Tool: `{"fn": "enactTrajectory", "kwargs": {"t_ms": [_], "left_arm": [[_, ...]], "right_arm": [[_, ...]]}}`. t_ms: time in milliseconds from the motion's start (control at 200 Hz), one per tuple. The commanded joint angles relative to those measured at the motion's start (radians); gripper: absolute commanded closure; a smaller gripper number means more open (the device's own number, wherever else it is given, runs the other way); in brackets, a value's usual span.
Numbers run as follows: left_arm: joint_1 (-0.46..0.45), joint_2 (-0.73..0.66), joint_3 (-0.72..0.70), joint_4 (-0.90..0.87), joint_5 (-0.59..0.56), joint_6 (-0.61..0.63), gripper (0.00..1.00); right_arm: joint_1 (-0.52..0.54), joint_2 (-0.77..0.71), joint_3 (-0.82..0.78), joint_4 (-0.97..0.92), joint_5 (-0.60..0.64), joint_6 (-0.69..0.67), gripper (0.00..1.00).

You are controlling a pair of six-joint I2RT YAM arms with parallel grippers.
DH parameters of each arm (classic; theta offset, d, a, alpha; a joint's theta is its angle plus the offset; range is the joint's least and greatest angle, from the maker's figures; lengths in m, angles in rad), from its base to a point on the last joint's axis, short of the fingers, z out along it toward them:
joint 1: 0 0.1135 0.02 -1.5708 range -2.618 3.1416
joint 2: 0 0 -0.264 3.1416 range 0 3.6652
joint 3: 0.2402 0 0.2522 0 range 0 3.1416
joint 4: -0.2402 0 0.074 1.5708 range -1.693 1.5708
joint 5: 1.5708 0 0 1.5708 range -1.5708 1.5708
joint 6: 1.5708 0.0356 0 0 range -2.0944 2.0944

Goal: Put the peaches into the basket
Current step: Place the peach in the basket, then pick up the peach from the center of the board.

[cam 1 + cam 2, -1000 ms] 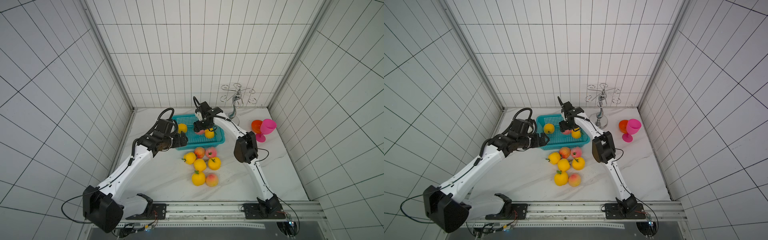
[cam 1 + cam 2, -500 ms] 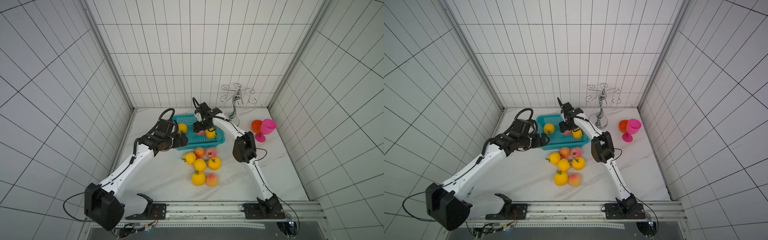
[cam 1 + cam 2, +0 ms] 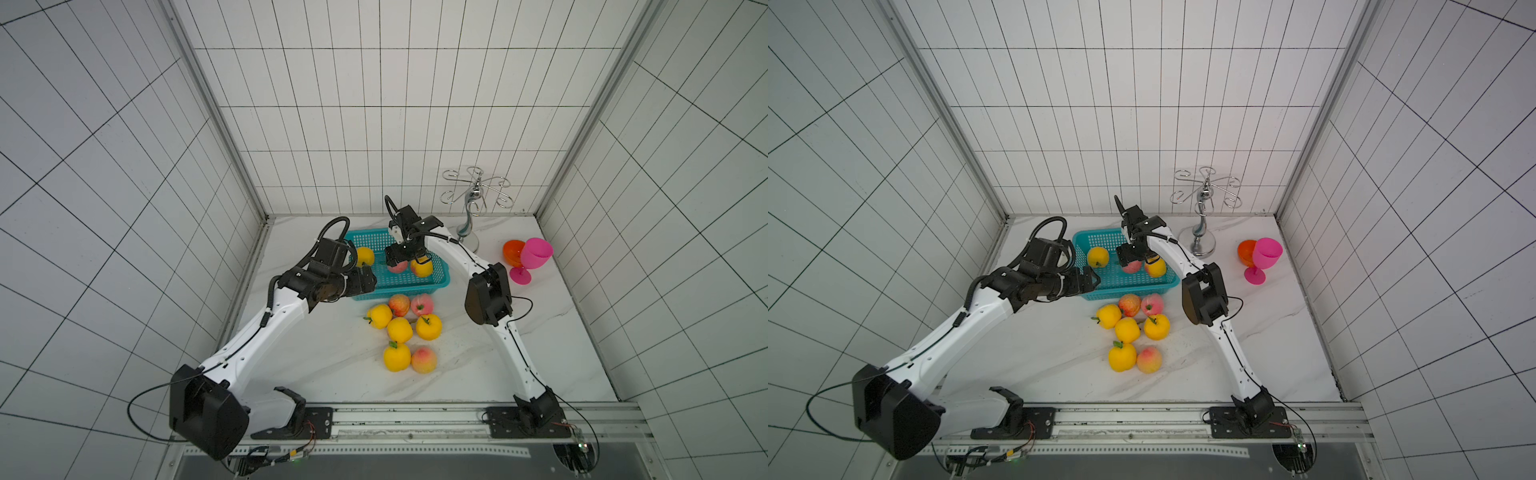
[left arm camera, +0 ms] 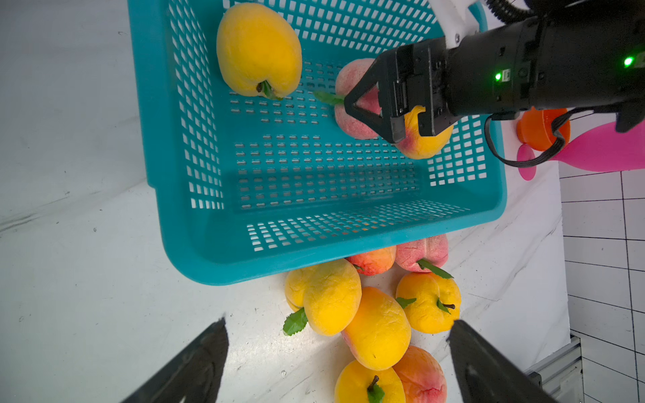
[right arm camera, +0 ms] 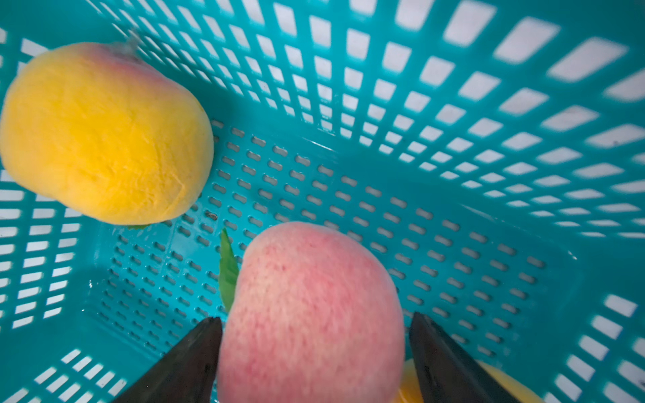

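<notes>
Three peaches (image 3: 365, 256) sit in the basket (image 3: 399, 287), the pink peach (image 5: 307, 279) between the parted jaws of the right gripper (image 5: 314, 319); seven more lie on the table (image 3: 332, 361) just near of it; left gripper (image 4: 338, 321) spread wide, empty.

**Basket** (image 3: 432, 286): turquoise mesh, at the rear of the white marble table (image 3: 332, 374).
- Inside it: two yellow peaches (image 3: 365, 256) (image 3: 421, 268) and one pink peach (image 3: 397, 267).
- The right gripper (image 3: 399, 261) is directly over the pink one.
- The left gripper (image 3: 366, 281) is at the basket's front-left corner.

**Loose peaches**, clustered just in front of the basket:
- Four yellow (image 3: 400, 329).
- Three pink-blushed (image 3: 424, 360).

**Other items**, toward the right side:
- Orange goblet (image 3: 512, 252) and pink goblet (image 3: 536, 255), side by side.
- Chrome wire stand (image 3: 473, 199) behind them.
</notes>
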Motion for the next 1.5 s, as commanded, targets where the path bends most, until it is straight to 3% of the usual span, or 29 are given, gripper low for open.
{"fn": "enactTrajectory", "kwargs": {"t_ms": [0, 435, 680, 1044, 1494], "left_arm": [[0.005, -0.004, -0.001, -0.007, 0.001, -0.001, 0.02], [0.005, -0.076, -0.024, -0.034, 0.003, 0.008, 0.02], [0.005, -0.121, -0.046, -0.081, -0.002, 0.006, 0.02], [-0.019, -0.229, -0.150, -0.074, 0.044, -0.017, 0.02], [-0.102, -0.217, -0.165, -0.070, 0.069, -0.020, 0.02]], "right_arm": [[-0.005, -0.012, 0.047, -0.020, 0.007, -0.019, 0.10], [0.003, -0.121, 0.037, -0.051, 0.027, 0.007, 0.09], [0.043, -0.282, -0.092, -0.060, 0.070, 0.042, 0.09], [0.146, -0.667, -0.500, -0.041, 0.165, 0.180, 0.09], [0.256, -1.139, -0.959, -0.049, 0.290, 0.387, 0.06]]}}
